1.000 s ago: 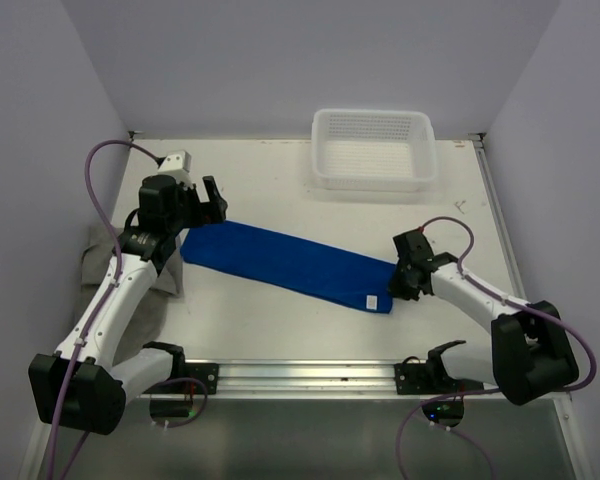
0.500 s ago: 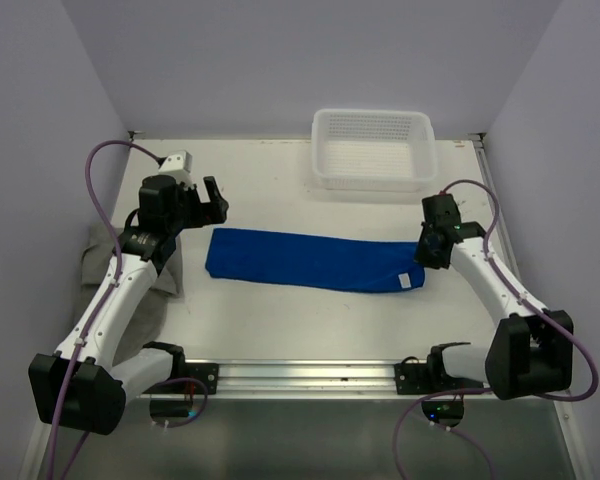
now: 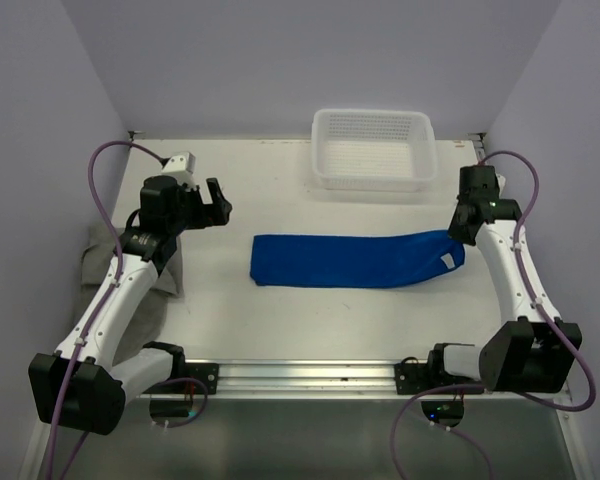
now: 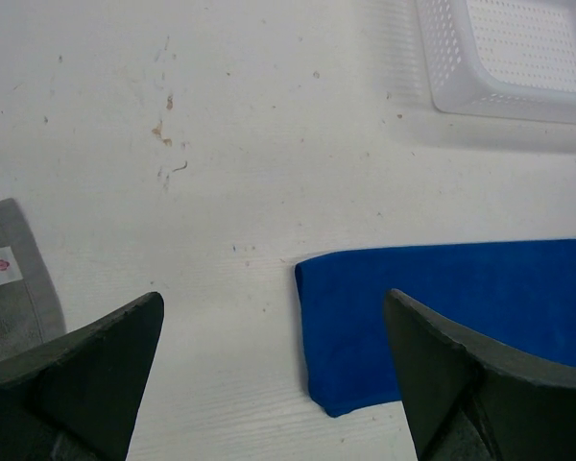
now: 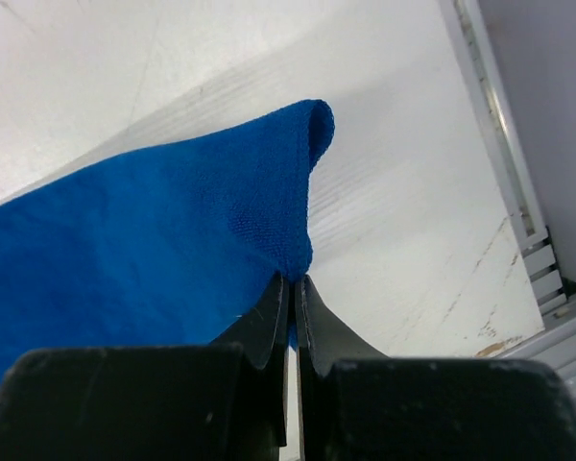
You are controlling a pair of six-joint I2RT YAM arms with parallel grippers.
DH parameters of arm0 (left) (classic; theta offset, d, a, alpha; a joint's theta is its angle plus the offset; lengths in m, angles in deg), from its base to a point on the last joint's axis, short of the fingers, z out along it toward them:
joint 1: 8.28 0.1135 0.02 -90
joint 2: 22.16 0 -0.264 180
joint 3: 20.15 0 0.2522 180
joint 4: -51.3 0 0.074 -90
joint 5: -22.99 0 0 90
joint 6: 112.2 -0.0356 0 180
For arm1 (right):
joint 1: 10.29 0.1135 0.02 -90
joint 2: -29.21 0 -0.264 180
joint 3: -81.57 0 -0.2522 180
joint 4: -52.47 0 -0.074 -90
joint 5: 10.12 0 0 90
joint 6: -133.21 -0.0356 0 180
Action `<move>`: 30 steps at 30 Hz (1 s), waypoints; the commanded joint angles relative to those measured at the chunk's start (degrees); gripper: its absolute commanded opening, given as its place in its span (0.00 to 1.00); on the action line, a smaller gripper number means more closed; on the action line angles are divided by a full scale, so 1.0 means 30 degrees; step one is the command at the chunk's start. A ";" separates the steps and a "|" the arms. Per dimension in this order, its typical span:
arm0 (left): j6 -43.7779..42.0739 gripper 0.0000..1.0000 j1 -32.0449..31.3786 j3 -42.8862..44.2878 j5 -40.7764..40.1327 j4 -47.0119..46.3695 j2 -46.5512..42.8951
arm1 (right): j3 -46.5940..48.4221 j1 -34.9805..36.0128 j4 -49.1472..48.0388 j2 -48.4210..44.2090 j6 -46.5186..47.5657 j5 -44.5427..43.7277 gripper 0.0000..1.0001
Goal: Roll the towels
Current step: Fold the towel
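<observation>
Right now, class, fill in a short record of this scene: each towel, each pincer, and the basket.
blue towel: long folded strip lying across the middle of the table, not rolled
grey towel: at the table's left edge, not rolled, held by neither pincer
left pincer: open, empty, above bare table to the left of the blue towel
right pincer: shut on the blue towel's right end
basket: white, perforated, empty, at the far edge
</observation>
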State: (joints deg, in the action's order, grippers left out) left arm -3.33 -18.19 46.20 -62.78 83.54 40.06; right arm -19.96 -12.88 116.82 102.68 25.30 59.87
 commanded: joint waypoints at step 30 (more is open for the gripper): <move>-0.0197 1.00 -0.0212 -0.0218 0.1227 -0.0623 0.0062 | 0.9130 1.2664 -0.0135 0.9519 -0.1997 0.4063 0.00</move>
State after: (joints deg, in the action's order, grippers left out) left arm -3.33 -18.50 46.18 -59.88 83.39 40.15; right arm 2.84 22.26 116.27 128.89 21.58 70.95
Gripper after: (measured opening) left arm 0.994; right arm 0.020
